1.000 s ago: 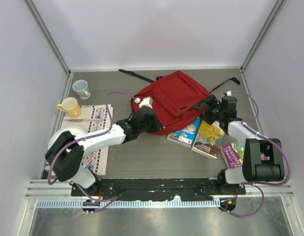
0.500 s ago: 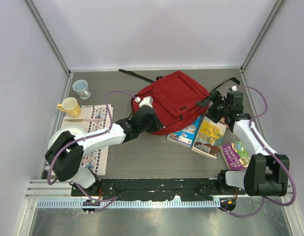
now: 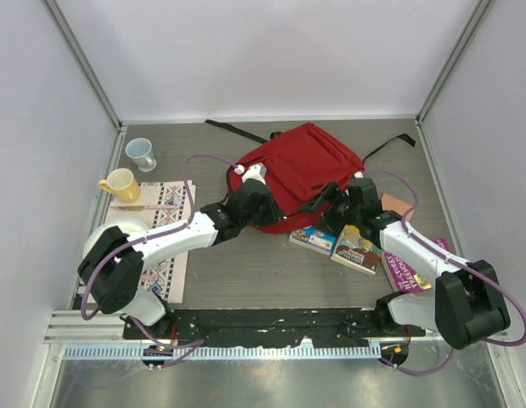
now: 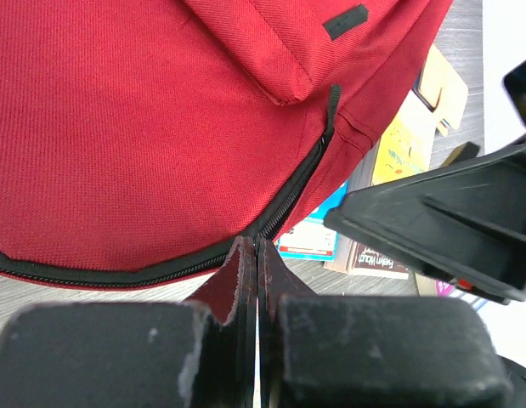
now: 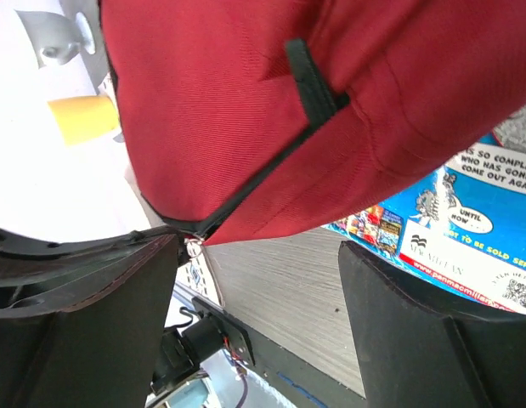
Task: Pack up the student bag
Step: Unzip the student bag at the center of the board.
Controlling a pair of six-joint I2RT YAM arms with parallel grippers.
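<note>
Red bag (image 3: 301, 170) lies slumped on desk (image 3: 246, 263), black zipper (image 4: 290, 197) along edge.
Left tool (image 4: 257, 248) pinched together at zipper; right tool (image 5: 258, 289) apart.

Red student bag (image 3: 301, 170) flat, zipped

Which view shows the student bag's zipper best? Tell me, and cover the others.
Left wrist: the zipper runs clear along the student bag into the shut left fingers. Right wrist shows only a short stretch; top external shows the whole bag, its zipper too small to follow.
</note>
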